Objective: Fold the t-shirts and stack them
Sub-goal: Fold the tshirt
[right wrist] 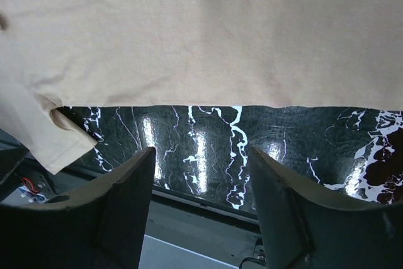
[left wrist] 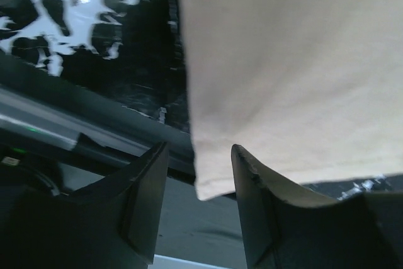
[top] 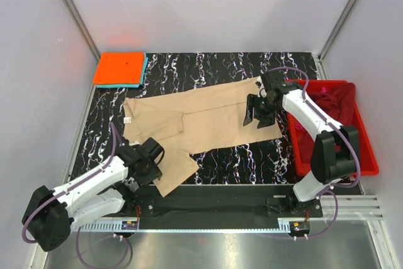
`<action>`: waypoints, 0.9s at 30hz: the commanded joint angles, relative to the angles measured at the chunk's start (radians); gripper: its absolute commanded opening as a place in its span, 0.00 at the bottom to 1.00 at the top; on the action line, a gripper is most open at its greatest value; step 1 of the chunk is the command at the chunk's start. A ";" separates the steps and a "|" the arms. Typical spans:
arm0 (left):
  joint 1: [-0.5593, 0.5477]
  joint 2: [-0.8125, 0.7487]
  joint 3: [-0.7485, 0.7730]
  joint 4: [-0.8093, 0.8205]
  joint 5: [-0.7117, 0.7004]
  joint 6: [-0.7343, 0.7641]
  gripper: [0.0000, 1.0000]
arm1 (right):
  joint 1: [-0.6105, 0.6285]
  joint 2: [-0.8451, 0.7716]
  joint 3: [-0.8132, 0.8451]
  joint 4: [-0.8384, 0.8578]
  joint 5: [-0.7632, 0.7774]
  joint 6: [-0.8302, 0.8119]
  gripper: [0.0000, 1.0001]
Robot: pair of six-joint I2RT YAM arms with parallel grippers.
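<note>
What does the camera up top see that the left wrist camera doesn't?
Only the top view shows the folded orange t-shirt stacked on a light blue one at the far left corner. It also shows the red plastic bin holding maroon cloth, and the right arm. Only the left wrist view shows the left gripper up close, jaws apart, with a corner of the big tan cloth t-shirt between them. Both show that tan t-shirt and the black marbled table.

plain white walls (top: 208, 4) close in the black, white-veined table (top: 220, 67) at 9, 12 and 3 o'clock; a grey metal strip (top: 252, 250) lies at 6 o'clock.
</note>
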 commanded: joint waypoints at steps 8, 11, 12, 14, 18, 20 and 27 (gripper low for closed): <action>-0.005 0.028 -0.040 0.080 -0.159 -0.029 0.51 | 0.000 -0.102 -0.039 -0.006 0.025 0.024 0.68; -0.003 0.028 -0.065 0.108 -0.163 -0.029 0.51 | 0.000 -0.119 -0.039 -0.010 0.037 0.019 0.68; -0.003 0.031 -0.065 0.115 -0.181 -0.026 0.51 | 0.000 -0.124 -0.039 -0.015 0.042 0.013 0.68; -0.005 0.048 -0.057 0.120 -0.194 -0.019 0.48 | 0.000 -0.125 -0.041 -0.024 0.053 0.008 0.68; -0.003 0.100 -0.034 0.123 -0.211 -0.002 0.45 | 0.000 -0.119 -0.038 -0.030 0.057 0.013 0.68; -0.003 0.096 -0.032 0.129 -0.226 -0.003 0.35 | 0.000 -0.119 -0.030 -0.029 0.048 0.019 0.68; 0.000 0.056 -0.051 0.141 -0.251 -0.008 0.04 | -0.002 -0.124 -0.022 -0.030 0.046 0.019 0.68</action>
